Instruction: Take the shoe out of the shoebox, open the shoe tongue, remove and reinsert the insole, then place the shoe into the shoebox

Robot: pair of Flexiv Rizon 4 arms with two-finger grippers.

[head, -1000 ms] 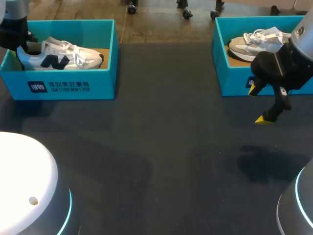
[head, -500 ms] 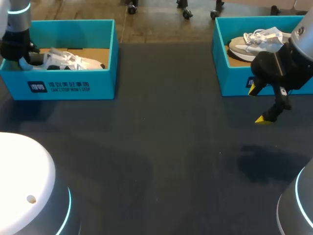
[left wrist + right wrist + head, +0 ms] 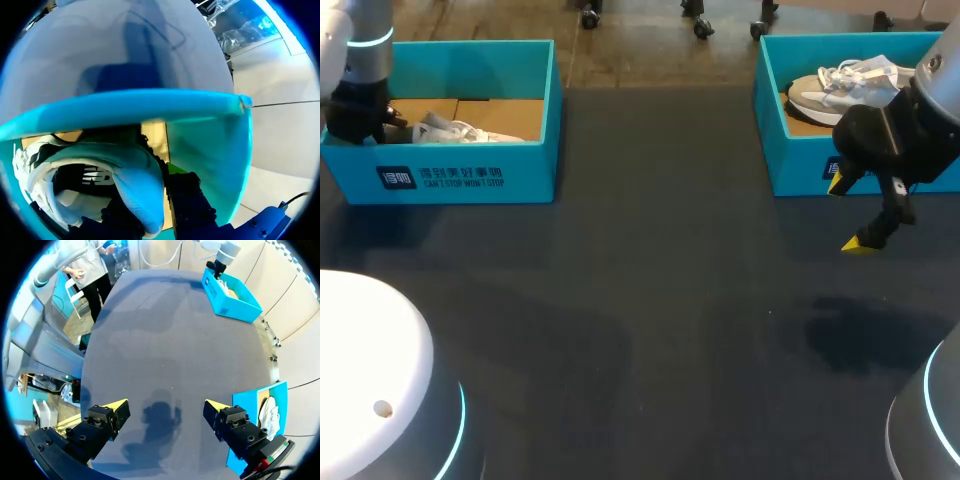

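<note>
The white sneaker [image 3: 448, 130] has sunk from above the rim down into the left teal shoebox [image 3: 470, 172]. It lies along the box's front wall, where the left gripper [image 3: 362, 118] pinches its heel collar. The right gripper [image 3: 857, 213] hangs spread wide over the dark table [image 3: 650, 320], just in front of the right shoebox [image 3: 800, 165].

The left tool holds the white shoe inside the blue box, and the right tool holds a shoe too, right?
Not quite. The right tool holds nothing: the right wrist view shows it open above the table. The left tool does hold the white shoe inside the blue box.
</note>
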